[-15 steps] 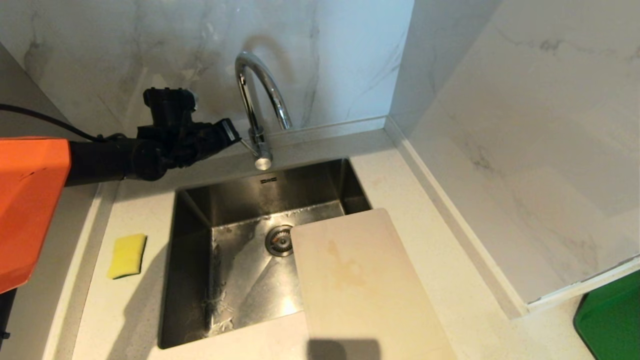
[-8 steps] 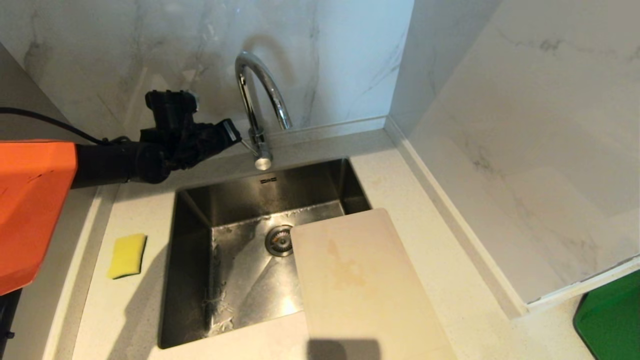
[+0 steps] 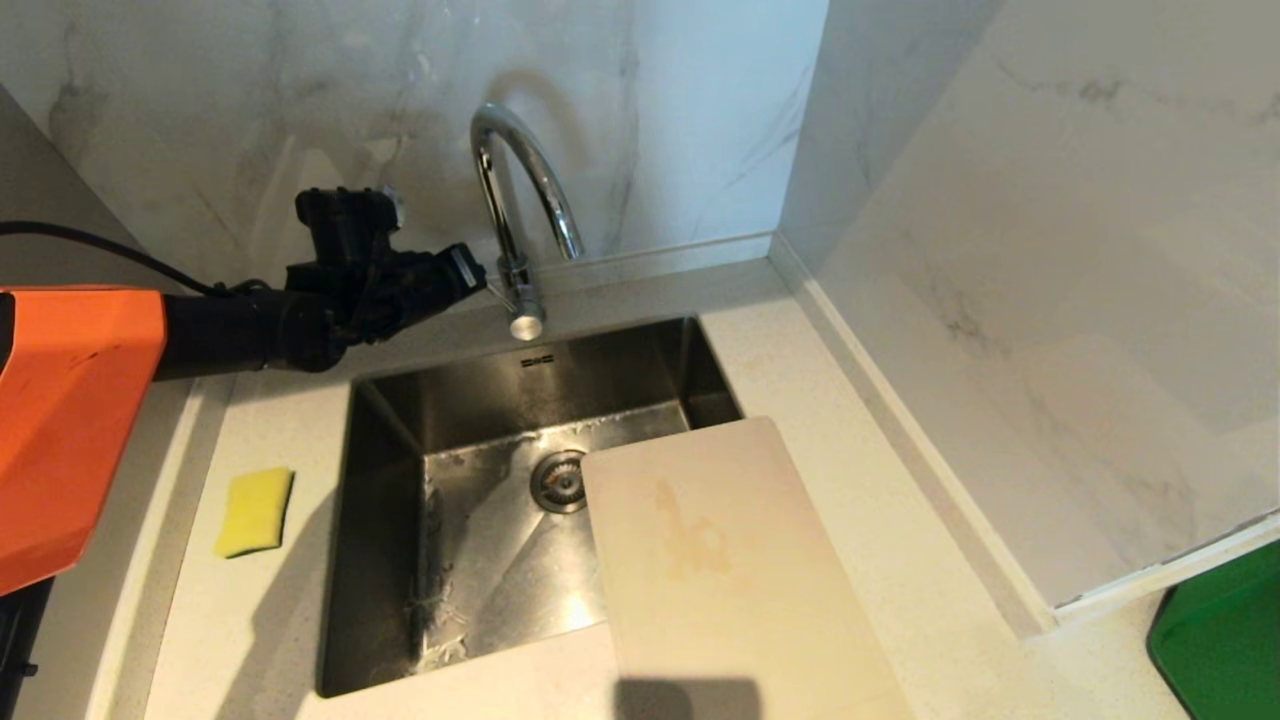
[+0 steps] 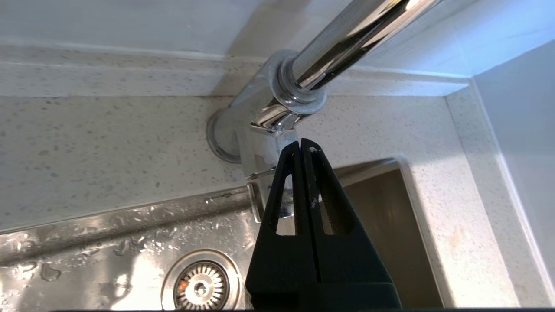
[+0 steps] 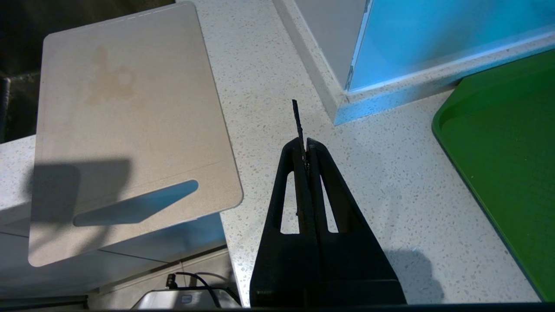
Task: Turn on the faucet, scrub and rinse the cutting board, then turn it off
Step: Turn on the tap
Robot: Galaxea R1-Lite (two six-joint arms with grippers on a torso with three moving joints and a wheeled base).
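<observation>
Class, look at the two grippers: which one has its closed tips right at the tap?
The left gripper. Its shut tips sit at the base of the faucet, by the sink. The right gripper, also shut, hangs over bare counter beside the cutting board.

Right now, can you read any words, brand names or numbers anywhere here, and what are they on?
Small dark mark on the back wall of the sink, below the faucet: too small to read.
Cutting board, yellow sponge, green tray: no writing visible.
</observation>
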